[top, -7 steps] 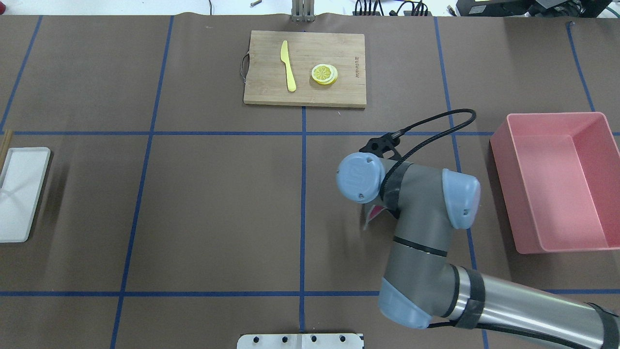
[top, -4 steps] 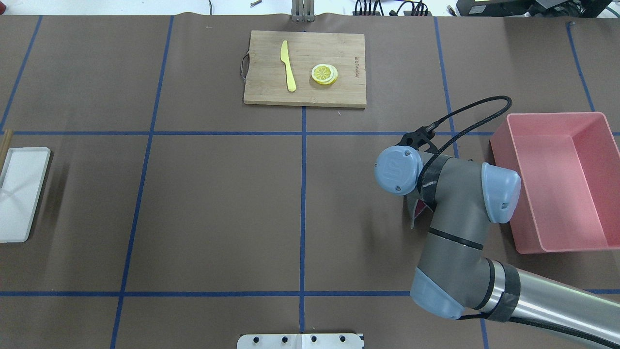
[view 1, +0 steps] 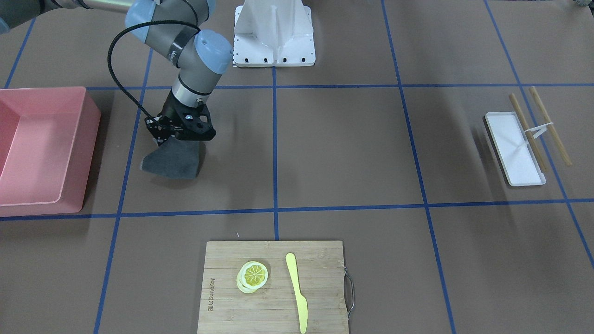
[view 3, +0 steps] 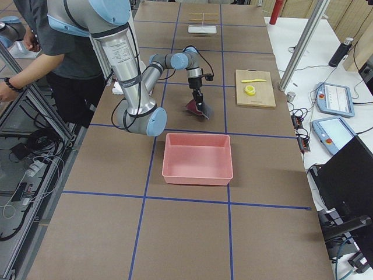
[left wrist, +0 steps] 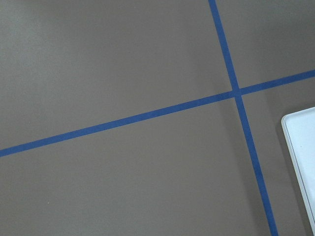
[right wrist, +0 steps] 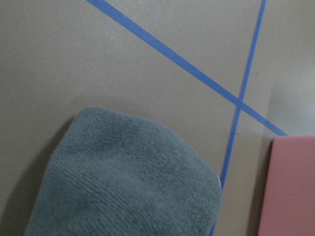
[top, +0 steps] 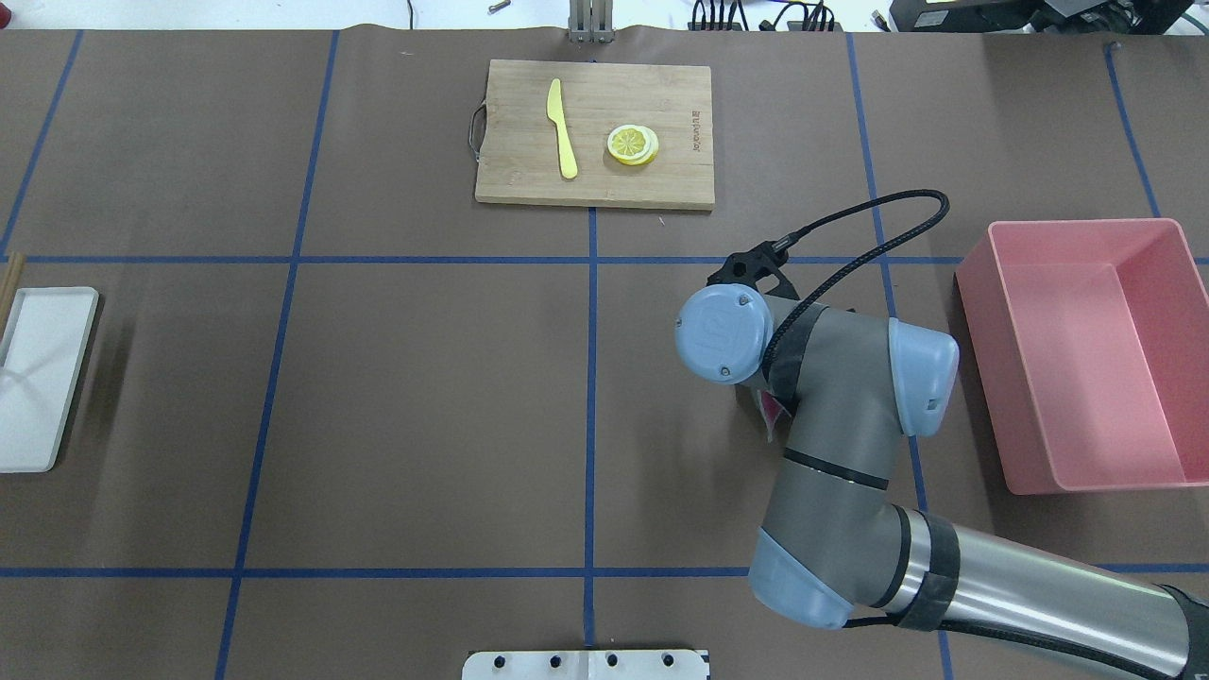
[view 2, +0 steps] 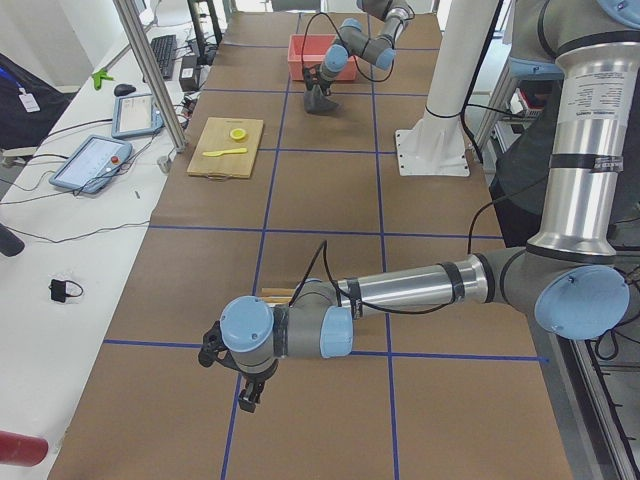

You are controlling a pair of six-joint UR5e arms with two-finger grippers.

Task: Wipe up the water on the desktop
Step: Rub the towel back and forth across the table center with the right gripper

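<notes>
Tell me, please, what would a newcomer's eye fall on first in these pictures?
First comes the right gripper, clamped on a grey cloth that hangs from it over the brown desktop, right of the table's middle. Next is the big pink bin, open and empty, just beyond it on the robot's right. Then the bamboo cutting board at the far edge, carrying lemon slices and a yellow knife.

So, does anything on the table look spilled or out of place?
No spill shows on the desktop. Only the two wooden rods look untidy: one rests on the white tray rim, the other lies beside it. The right gripper holds a gray cloth.
</notes>
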